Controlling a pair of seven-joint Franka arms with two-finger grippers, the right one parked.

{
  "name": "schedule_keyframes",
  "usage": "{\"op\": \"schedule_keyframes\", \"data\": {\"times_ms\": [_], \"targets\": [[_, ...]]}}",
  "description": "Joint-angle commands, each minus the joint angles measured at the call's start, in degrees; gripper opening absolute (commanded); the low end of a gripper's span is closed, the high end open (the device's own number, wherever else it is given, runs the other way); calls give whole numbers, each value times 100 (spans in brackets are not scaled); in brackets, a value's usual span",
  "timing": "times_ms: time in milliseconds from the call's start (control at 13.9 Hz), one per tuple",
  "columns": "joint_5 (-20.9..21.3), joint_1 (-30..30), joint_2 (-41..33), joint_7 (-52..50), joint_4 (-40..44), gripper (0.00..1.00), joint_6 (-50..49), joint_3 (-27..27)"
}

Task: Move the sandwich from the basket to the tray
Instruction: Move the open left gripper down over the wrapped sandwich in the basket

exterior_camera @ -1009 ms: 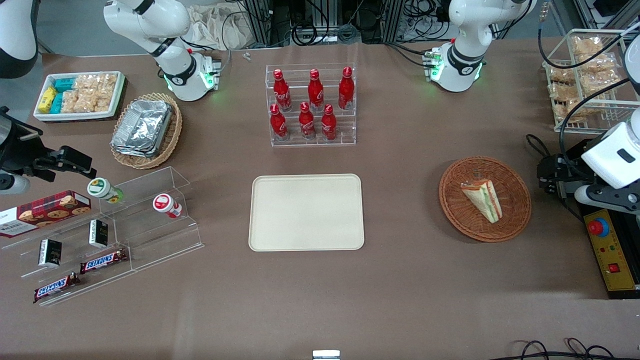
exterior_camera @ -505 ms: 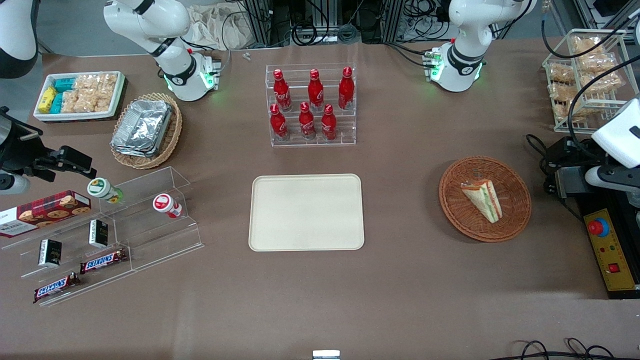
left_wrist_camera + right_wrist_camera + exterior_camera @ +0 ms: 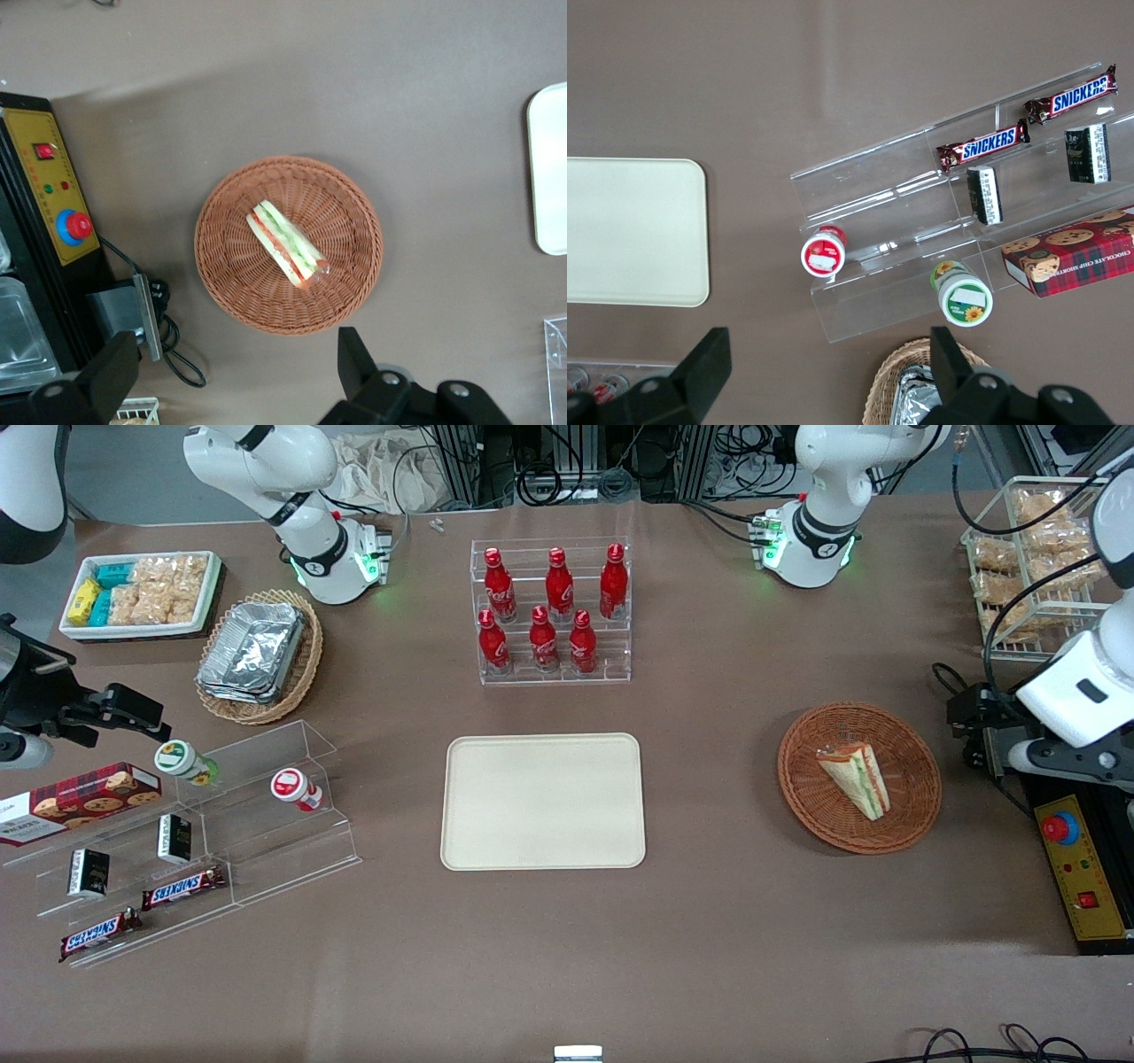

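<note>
gripper (image 3: 235, 376): jaws wide apart, holds nothing, high beside basket (image 3: 289, 245)
sandwich (image 3: 287, 243): lies diagonal; judge: centre over, grip across bread faces
tray (image 3: 542, 801): bare

Robot lab: cable tangle (image 3: 567, 465), emergency-stop box (image 3: 1083, 872) beside staged snacks

Brown surface (image 3: 726, 921) bears tray (image 3: 542, 801), basket (image 3: 912, 797), bottle rack (image 3: 551, 669) and control box (image 3: 1085, 877); pincer (image 3: 235, 381) hangs above.

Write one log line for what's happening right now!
sandwich: in basket | tray: bare | gripper: open, above table beside basket, holding nothing
</note>
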Motion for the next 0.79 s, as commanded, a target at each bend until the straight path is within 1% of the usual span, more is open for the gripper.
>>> {"op": "schedule_keyframes", "data": {"times_ms": [0,144,360,505,721], "targets": [[25,-38,-74,-151,-389,100,87,-31],[34,-108,-135,-439,-767,100,262,-84],[16,-117,-565,-712,-1907,100,1244,-101],[-89,-117,-584,-1020,-2401,99,1615,-102],[-107,-109,-592,-1293,-3104,99,2273,-102]]}}
